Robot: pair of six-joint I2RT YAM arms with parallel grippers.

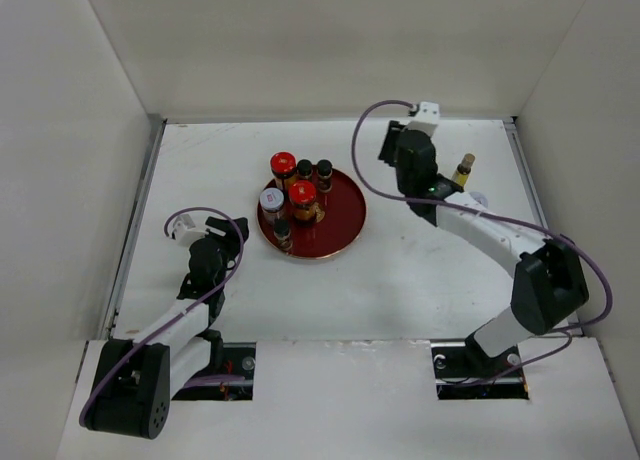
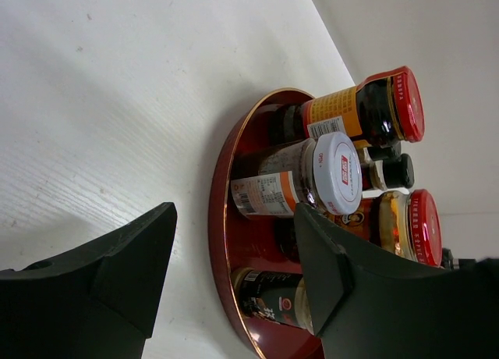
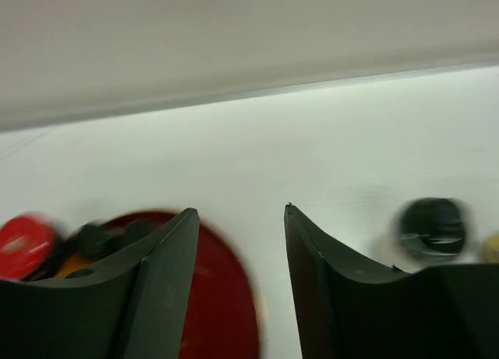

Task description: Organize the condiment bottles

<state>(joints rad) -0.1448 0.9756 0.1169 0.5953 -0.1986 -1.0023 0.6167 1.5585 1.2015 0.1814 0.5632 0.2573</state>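
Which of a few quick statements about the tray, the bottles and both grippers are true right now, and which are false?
1. The left gripper is open and empty. True.
2. The slim yellowish bottle is on the red tray. False: it is on the table, right of the tray, beside the right arm.
3. Two red-lidded jars are on the tray. True.
4. The right gripper is shut on a bottle. False: it is open and holds nothing.
5. A white-lidded jar is on the tray. True.
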